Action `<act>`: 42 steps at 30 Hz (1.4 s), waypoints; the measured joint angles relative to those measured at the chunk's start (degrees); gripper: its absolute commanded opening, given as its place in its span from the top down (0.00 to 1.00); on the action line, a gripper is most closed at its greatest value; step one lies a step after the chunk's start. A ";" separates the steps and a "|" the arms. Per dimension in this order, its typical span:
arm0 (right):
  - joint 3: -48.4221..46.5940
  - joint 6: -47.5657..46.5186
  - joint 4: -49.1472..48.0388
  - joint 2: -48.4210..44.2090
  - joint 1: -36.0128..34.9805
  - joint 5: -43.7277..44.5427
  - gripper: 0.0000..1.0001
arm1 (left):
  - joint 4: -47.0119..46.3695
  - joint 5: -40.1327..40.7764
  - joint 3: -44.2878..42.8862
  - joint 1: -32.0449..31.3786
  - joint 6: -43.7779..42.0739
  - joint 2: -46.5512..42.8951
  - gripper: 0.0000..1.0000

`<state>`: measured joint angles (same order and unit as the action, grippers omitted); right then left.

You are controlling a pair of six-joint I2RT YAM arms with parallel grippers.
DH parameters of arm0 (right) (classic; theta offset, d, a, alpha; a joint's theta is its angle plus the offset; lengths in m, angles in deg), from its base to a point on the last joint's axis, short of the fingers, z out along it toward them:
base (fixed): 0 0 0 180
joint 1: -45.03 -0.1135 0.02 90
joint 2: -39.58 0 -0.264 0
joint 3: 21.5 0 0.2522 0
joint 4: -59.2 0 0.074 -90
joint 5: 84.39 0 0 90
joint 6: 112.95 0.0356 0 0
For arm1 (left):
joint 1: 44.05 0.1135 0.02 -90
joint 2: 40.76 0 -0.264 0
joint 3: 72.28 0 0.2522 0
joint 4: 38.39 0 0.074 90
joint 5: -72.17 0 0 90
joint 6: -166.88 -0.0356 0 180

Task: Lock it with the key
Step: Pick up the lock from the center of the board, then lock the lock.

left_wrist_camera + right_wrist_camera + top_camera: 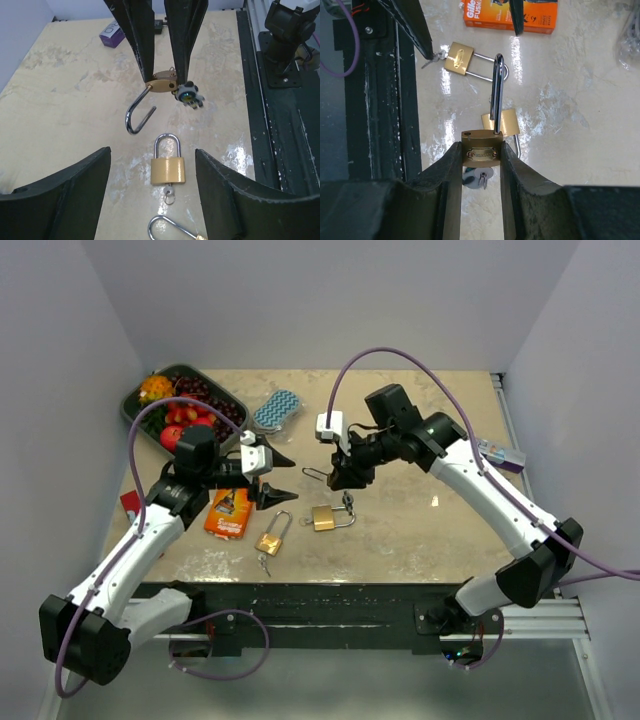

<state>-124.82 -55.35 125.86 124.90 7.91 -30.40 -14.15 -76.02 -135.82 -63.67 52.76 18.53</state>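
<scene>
My right gripper (343, 478) (481, 150) is shut on the body of a brass padlock (481, 148) (163, 82) and holds it above the table. Its shackle (496, 95) (137, 118) is swung open, and a key (481, 176) (189, 95) sits in its keyhole. My left gripper (285, 476) (152, 195) is open just left of it, with nothing between its fingers. On the table below, a second padlock (322, 517) (168, 167) lies shut with a small key (170, 192) in it. A third padlock (270, 540) (460, 59) lies nearer the front edge with its own key (264, 565).
An orange razor box (228, 512) (510, 15) lies under the left arm. A dark tray of fruit (135, 412) stands at the back left, with a blue patterned pouch (277, 408) beside it. A small purple box (500, 453) (111, 34) sits at the right edge.
</scene>
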 measured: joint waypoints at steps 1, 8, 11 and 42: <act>0.00 -0.02 0.00 -0.37 -0.22 0.00 1.00 | -1.09 0.20 0.11 -0.90 1.14 0.09 0.30; -0.24 -0.28 0.33 -0.76 -2.36 0.31 1.00 | -5.77 2.08 0.57 -4.31 4.66 0.15 0.40; -0.46 -0.37 0.33 -0.76 -3.43 0.52 1.00 | -7.06 2.62 0.63 -4.87 5.42 0.39 0.51; 6.40 10.47 -9.22 -6.91 3.41 -3.17 0.01 | -6.95 -3.87 -3.58 -2.25 14.36 4.90 1.00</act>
<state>-118.41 -44.88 116.64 117.99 11.32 -33.57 -21.10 -79.89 -139.41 -65.92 67.12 23.42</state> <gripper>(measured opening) 0.986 0.051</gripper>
